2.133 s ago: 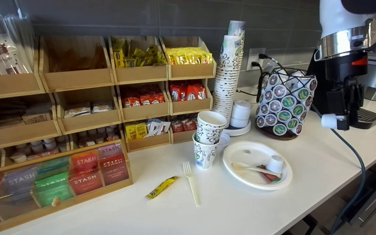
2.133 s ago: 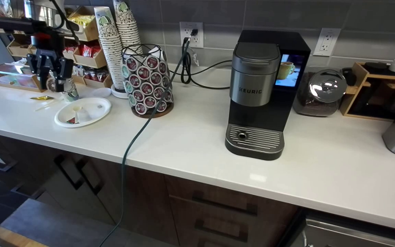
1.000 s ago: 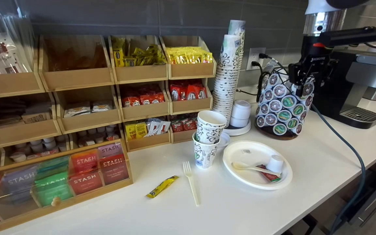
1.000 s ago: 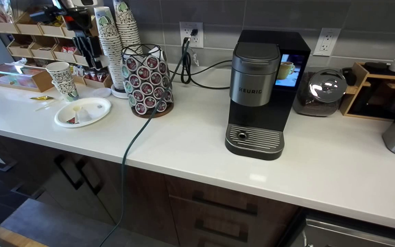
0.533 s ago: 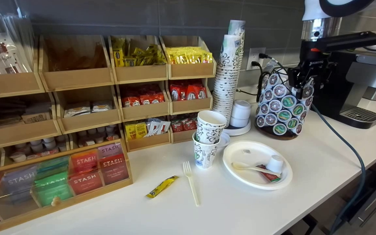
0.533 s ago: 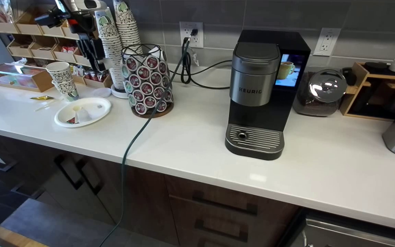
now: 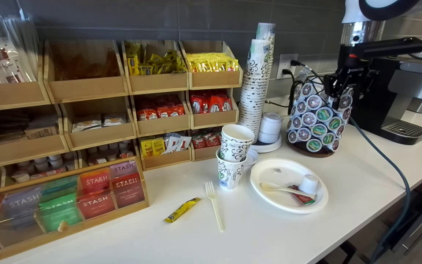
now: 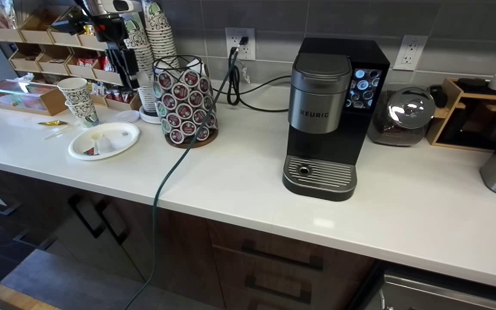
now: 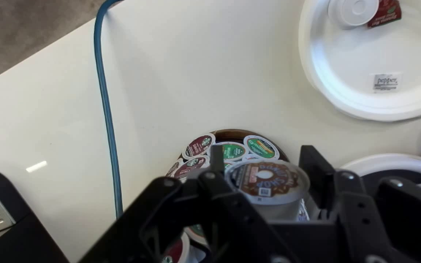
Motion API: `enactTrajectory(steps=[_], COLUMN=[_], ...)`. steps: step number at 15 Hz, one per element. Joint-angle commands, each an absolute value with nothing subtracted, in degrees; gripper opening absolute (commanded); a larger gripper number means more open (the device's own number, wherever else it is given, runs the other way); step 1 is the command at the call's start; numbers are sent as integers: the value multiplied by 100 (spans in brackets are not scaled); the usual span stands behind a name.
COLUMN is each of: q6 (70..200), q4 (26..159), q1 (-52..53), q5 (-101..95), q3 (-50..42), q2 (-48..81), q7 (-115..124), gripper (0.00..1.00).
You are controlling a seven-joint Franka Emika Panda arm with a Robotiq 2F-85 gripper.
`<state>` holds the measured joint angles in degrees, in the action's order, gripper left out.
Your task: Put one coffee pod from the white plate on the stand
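Note:
My gripper [image 7: 339, 102] is shut on a coffee pod [image 7: 345, 102] at the upper part of the stand [image 7: 311, 121]. In the wrist view the fingers [image 9: 217, 157] flank the pod [image 9: 265, 179], whose brown lid faces the camera. In an exterior view the gripper [image 8: 130, 82] is beside the stand [image 8: 185, 103], left of its top. Whether the held pod touches the stand cannot be told. The white plate [image 7: 266, 174] lies on the counter with another white pod [image 7: 308, 184] upside down on it. The plate also shows in the wrist view [image 9: 345, 73].
Tall cup stacks [image 7: 256, 84] stand close to the stand. A nested cup pair [image 7: 234, 154] stands by the plate. The coffee machine [image 8: 323, 125] is on the stand's far side. A green cable [image 9: 104, 91] crosses the counter. Wooden shelves [image 7: 156, 84] line the wall.
My gripper has turned and carried the pod from in front of the coffee machine to the stand's upper part. In the last half second it has shifted slightly closer to the stand.

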<state>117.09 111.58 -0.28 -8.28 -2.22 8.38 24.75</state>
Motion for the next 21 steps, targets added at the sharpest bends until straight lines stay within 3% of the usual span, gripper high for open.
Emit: enactTrajectory(steps=[1,21], q6=[11703,11078], q4=[11079,10762], q1=[-16,58], q5=[-670,-426], q3=[-263,-255], q2=[807,934], q7=[2615,3341], gripper=[29,29])
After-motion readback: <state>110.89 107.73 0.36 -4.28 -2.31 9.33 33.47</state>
